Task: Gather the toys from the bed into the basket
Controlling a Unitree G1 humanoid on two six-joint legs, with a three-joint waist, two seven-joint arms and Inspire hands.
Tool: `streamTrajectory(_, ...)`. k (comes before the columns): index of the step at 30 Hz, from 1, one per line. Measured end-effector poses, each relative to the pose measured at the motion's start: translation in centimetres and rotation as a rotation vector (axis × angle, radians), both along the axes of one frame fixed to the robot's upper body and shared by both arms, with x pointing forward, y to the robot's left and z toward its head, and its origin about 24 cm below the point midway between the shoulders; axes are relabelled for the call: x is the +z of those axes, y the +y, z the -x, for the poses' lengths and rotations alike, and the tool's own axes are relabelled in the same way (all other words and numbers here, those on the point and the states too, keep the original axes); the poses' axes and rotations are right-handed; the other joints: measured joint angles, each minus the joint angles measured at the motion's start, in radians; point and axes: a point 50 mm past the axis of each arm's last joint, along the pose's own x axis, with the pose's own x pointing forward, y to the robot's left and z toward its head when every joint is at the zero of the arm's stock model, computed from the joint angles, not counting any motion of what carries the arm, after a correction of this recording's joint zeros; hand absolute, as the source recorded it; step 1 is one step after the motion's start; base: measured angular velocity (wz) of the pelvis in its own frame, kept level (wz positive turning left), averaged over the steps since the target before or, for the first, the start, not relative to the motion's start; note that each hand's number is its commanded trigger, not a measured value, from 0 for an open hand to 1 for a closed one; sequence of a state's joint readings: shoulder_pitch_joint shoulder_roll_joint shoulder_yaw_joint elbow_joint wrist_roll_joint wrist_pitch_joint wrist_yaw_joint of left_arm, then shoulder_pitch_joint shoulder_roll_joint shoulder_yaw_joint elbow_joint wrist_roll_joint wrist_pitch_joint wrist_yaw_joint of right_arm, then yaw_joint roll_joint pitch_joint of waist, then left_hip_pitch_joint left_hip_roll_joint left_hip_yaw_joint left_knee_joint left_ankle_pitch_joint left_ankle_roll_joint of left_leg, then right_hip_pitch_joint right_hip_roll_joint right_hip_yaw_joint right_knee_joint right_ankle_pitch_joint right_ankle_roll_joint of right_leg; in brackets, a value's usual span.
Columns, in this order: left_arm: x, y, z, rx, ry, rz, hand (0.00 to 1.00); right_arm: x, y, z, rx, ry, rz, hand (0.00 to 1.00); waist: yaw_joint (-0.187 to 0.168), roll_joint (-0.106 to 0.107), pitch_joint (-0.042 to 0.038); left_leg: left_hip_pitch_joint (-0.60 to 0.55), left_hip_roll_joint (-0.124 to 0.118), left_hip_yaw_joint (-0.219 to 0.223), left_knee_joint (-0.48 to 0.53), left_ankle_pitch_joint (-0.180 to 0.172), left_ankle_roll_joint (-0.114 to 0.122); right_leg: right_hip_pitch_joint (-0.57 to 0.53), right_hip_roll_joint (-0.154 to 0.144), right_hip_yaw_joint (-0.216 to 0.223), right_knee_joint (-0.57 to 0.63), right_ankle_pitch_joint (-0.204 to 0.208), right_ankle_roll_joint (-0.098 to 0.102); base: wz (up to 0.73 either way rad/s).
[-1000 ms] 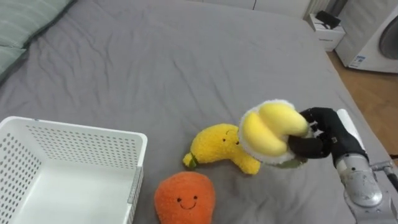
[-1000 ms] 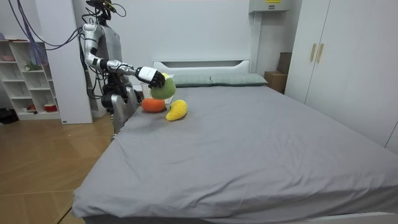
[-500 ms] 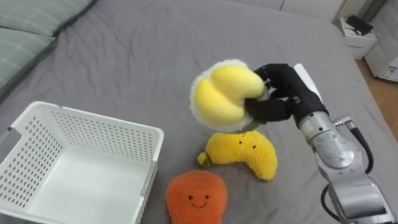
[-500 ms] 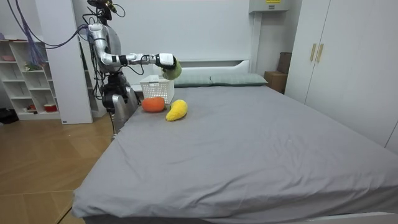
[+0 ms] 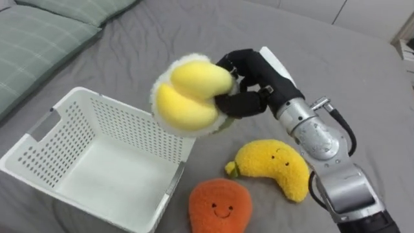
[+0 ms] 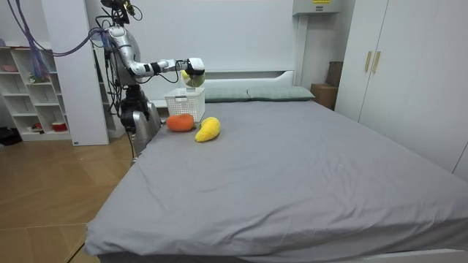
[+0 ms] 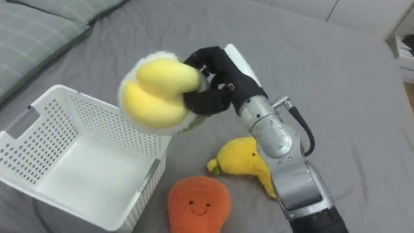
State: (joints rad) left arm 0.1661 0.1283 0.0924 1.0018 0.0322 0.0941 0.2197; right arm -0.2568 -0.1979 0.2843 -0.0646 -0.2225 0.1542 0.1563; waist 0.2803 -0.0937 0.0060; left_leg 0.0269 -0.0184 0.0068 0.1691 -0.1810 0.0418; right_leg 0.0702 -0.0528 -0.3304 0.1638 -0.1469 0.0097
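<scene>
Three plush toys matter here, and one of them has just travelled. The right robot hand [image 5: 252, 87], its dark fingers clenched round the back of the yellow-and-white plush [image 5: 187, 97], held it low beside the banana plush [image 5: 275, 169] a second ago. Now the toy hangs in the air over the right-hand corner of the white basket [image 5: 123, 122]. The head camera has swung as well, so more of the basket shows in the eye views. The room view confirms that the arm itself has risen and reached out above the basket, while the robot stands at the side of the bed [image 5: 336, 58].

From the held toy, the basket's hollow lies at 8 o'clock, the banana plush at 4 o'clock and the orange plush [image 5: 220, 206] at 6 o'clock. Both of those rest on the grey sheet, just outside the basket wall and close to each other.

The carry looks nearly finished. The toy sits over the rim rather than over the middle, so a little more travel toward 8 o'clock before letting go seems wise, or it may catch the edge and roll back onto the bed. The basket floor that shows holds nothing, so this would be the first of three collected.
</scene>
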Motion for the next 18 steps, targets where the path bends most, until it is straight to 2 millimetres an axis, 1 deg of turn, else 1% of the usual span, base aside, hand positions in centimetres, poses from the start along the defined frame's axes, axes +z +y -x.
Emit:
streamTrajectory(1, 0.0, -0.2, -0.3, -0.012, -0.003, 0.010, 0.00, -0.1, 0.7, 0.2, 0.025, 0.003, 0.011, 1.00, 0.010, 0.004, 0.0025, -0.002, 0.000, -0.002, 0.000, 0.001, 0.000, 0.000, 0.000, -0.001, 0.000, 0.000, 0.000, 0.04)
streamTrajectory(2, 0.0, -0.3, -0.6, -0.029, -0.005, 0.016, 0.00, -0.2, 1.5, 0.3, 0.058, 0.002, 0.033, 1.00, 0.019, 0.003, 0.0021, -0.005, -0.001, -0.006, 0.000, 0.001, 0.000, -0.002, 0.000, -0.004, 0.000, 0.000, 0.000, 0.14)
streamTrajectory(3, 0.0, -0.5, -1.0, -0.039, -0.010, 0.019, 0.00, -0.2, 2.2, 0.4, 0.087, 0.006, 0.048, 1.00, 0.024, 0.004, 0.0037, -0.010, -0.003, -0.015, 0.000, 0.003, 0.000, -0.003, -0.001, -0.009, 0.000, 0.000, 0.000, 0.16)
streamTrajectory(5, 0.1, -0.6, -1.3, -0.052, -0.016, 0.021, 0.00, 0.0, 3.2, 0.4, 0.131, 0.001, 0.077, 1.00, 0.033, 0.003, 0.0038, -0.017, -0.006, -0.025, 0.000, 0.006, 0.000, -0.004, -0.004, -0.023, -0.004, 0.000, 0.000, 0.18)
streamTrajectory(7, 0.1, -0.5, -1.6, -0.055, -0.022, 0.020, 0.00, 0.5, 4.0, 0.3, 0.169, -0.015, 0.090, 1.00, 0.038, -0.001, 0.0049, -0.024, -0.012, -0.041, 0.000, 0.011, 0.001, -0.003, -0.007, -0.037, -0.013, 0.000, 0.000, 0.22)
streamTrajectory(8, 0.1, -0.6, -1.8, -0.056, -0.027, 0.021, 0.00, 0.7, 4.4, 0.2, 0.185, -0.023, 0.095, 1.00, 0.053, -0.001, 0.0069, -0.025, -0.012, -0.042, -0.001, 0.012, 0.001, -0.004, -0.007, -0.042, -0.013, 0.000, 0.000, 0.14)
streamTrajectory(10, 0.2, -0.5, -1.9, -0.056, -0.029, 0.020, 0.00, 0.9, 4.8, 0.2, 0.199, -0.027, 0.094, 1.00, 0.066, -0.002, 0.0070, -0.028, -0.013, -0.050, -0.001, 0.013, 0.001, -0.002, -0.008, -0.051, -0.014, 0.000, 0.001, 0.11)
streamTrajectory(12, 0.3, -0.6, -2.2, -0.058, -0.041, 0.018, 0.00, 1.0, 5.3, 0.2, 0.202, -0.036, 0.092, 1.00, 0.081, -0.008, 0.0094, -0.035, -0.015, -0.057, 0.000, 0.014, 0.001, -0.006, -0.009, -0.056, -0.014, -0.001, 0.001, 0.13)
streamTrajectory(13, 0.4, -0.7, -2.5, -0.059, -0.054, 0.018, 0.00, 0.9, 5.5, 0.0, 0.196, -0.039, 0.118, 0.71, 0.086, -0.013, 0.0106, -0.040, -0.016, -0.063, 0.000, 0.017, 0.000, -0.010, -0.010, -0.057, -0.014, -0.001, 0.001, 0.13)
streamTrajectory(14, 0.5, -0.8, -2.8, -0.061, -0.069, 0.020, 0.00, 0.7, 5.7, 0.0, 0.192, -0.035, 0.131, 0.02, 0.097, -0.020, 0.0096, -0.047, -0.017, -0.068, 0.001, 0.020, 0.000, -0.016, -0.010, -0.060, -0.014, -0.001, 0.001, 0.13)
streamTrajectory(15, 0.5, -0.9, -3.0, -0.062, -0.074, 0.022, 0.00, 0.6, 5.8, 0.0, 0.190, -0.030, 0.134, 0.00, 0.107, -0.022, 0.0106, -0.049, -0.017, -0.068, 0.002, 0.020, 0.000, -0.018, -0.010, -0.061, -0.014, -0.001, 0.001, 0.08)
streamTrajectory(18, 0.5, -1.3, -3.3, -0.063, -0.084, 0.032, 0.00, -0.6, 6.0, -0.1, 0.191, 0.016, 0.172, 0.00, 0.137, -0.028, 0.0117, -0.052, -0.019, -0.074, 0.011, 0.021, 0.000, -0.018, -0.014, -0.077, -0.014, -0.001, 0.001, 0.05)
